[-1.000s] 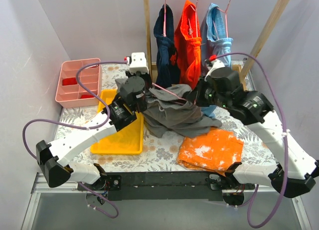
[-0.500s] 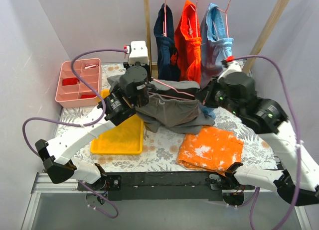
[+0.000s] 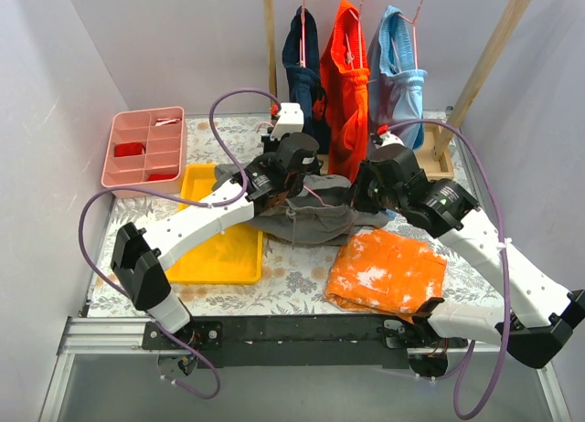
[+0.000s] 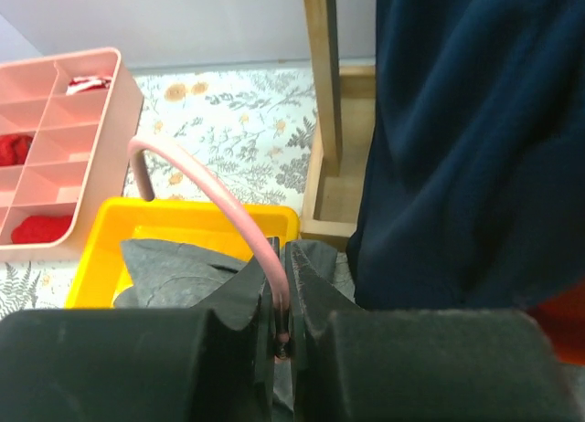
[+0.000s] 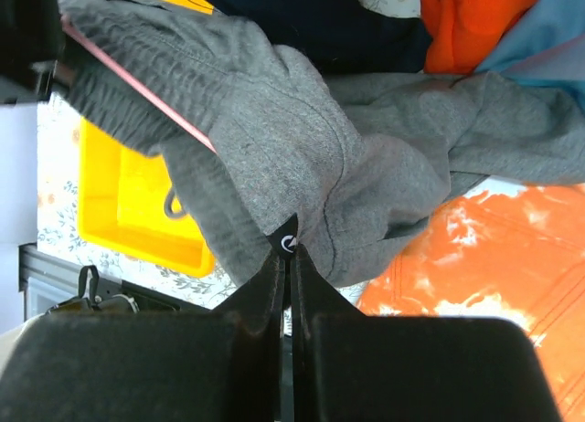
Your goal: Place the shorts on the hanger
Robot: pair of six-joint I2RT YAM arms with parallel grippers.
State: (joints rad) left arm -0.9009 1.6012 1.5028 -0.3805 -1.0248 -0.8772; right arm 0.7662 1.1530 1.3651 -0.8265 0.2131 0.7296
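The dark grey shorts (image 3: 315,216) hang bunched above the table middle, between my two grippers. The salmon-pink wire hanger (image 3: 315,194) runs through them. My left gripper (image 3: 291,171) is shut on the hanger's wire just below its curved hook (image 4: 196,180), above the yellow tray's far edge. The grey cloth (image 4: 183,267) shows beneath its fingers. My right gripper (image 3: 366,198) is shut on the edge of the shorts (image 5: 274,139) at a small black tag (image 5: 287,244). The hanger's pink bar (image 5: 137,84) crosses the waistband in the right wrist view.
A wooden rack (image 3: 271,57) at the back holds navy (image 3: 302,75), orange (image 3: 347,75) and light blue (image 3: 402,66) garments. A pink compartment box (image 3: 146,148) stands at the back left. A yellow tray (image 3: 224,253) lies left of centre. An orange blotched cloth (image 3: 388,271) lies front right.
Both grippers moved down, carrying hanger and shorts. The left gripper turned just below the navy garment. The shorts are more bunched between them.
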